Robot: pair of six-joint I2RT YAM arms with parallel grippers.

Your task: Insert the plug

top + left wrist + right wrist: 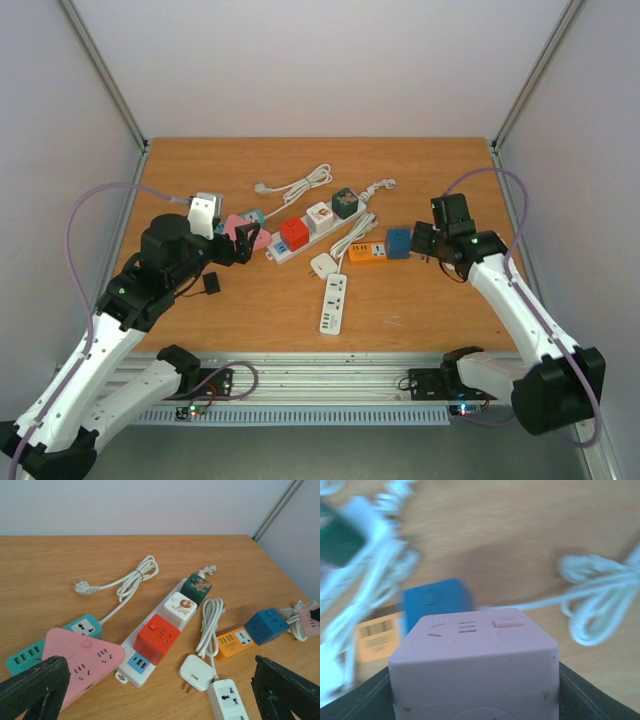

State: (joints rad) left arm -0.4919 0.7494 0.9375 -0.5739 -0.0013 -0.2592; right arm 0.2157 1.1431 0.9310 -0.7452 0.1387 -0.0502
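Note:
A white two-prong plug (197,672) lies flat on the table, its cable running to a white power strip (227,700); both also show in the top view, the plug (322,263) and the strip (335,303). My left gripper (157,680) is open and empty, high above the table, its left finger (35,687) beside a pink triangular socket (82,662). In the top view the left gripper (240,245) is at this pink socket. My right gripper (425,240) is shut on a pink cube socket (475,665), held just right of a blue cube (437,605).
A long white strip (150,645) carries red (156,639), white and green cubes. A teal strip (82,627) lies behind the pink socket. An orange strip (232,642) holds the blue cube (267,625). Coiled white cables (137,577) lie at the back and right (600,590).

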